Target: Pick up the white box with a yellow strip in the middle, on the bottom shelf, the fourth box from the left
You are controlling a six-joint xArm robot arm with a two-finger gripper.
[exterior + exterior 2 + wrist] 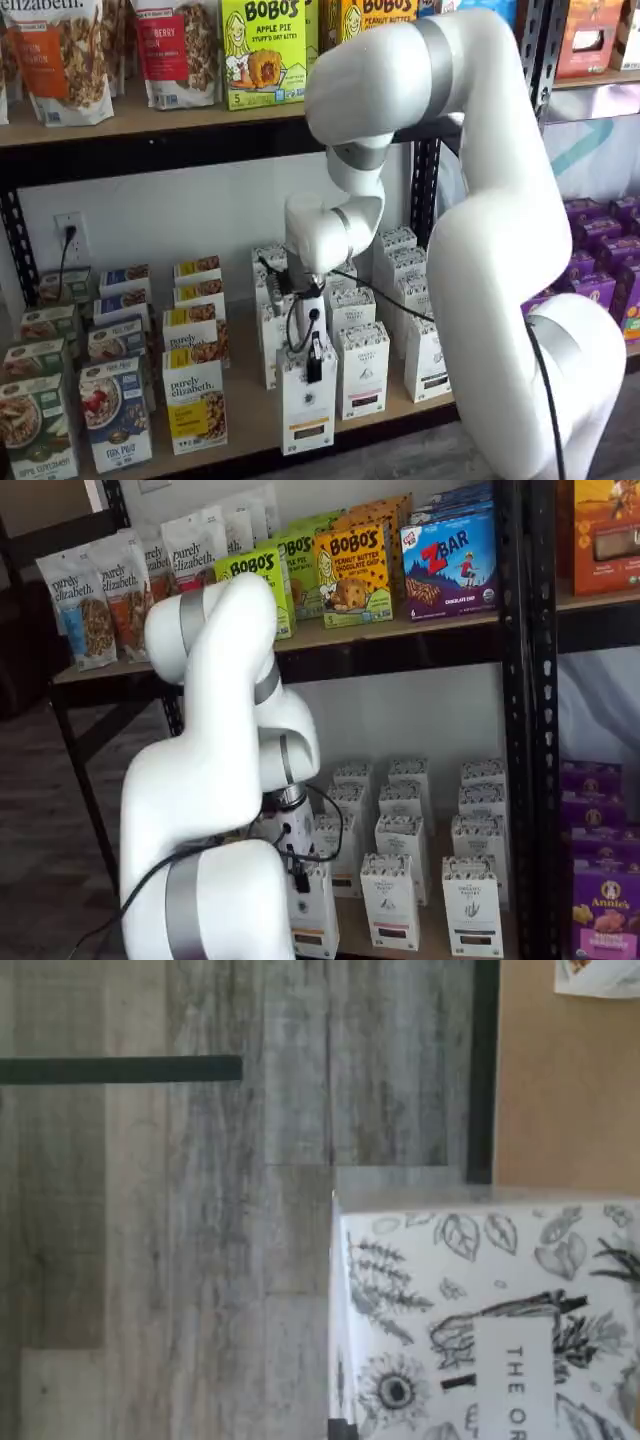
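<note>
Gripping the tall white speckle-topped carton (pixel 308 400), the black-fingered pincer (pixel 314 352) is closed on its top. Tilting during extraction could topple the adjacent white carton (pixel 363 368) off the tan wooden bottom shelf (pixel 255 425).

Matt printed card white box (pixel 308 405) held in the air over the front edge of smooth pale-wood bottom shelf (pixel 250 415).

Gripper (pixel 314 352) fingers side-on against white box (pixel 308 398); gap not readable in either shelf view. Arm (pixel 215 810) hides box's left part in shelf view. Wrist view: box (pixel 490 1310) cut by edge, lettering partial, blurred. Label text on box front too small to read.
</note>
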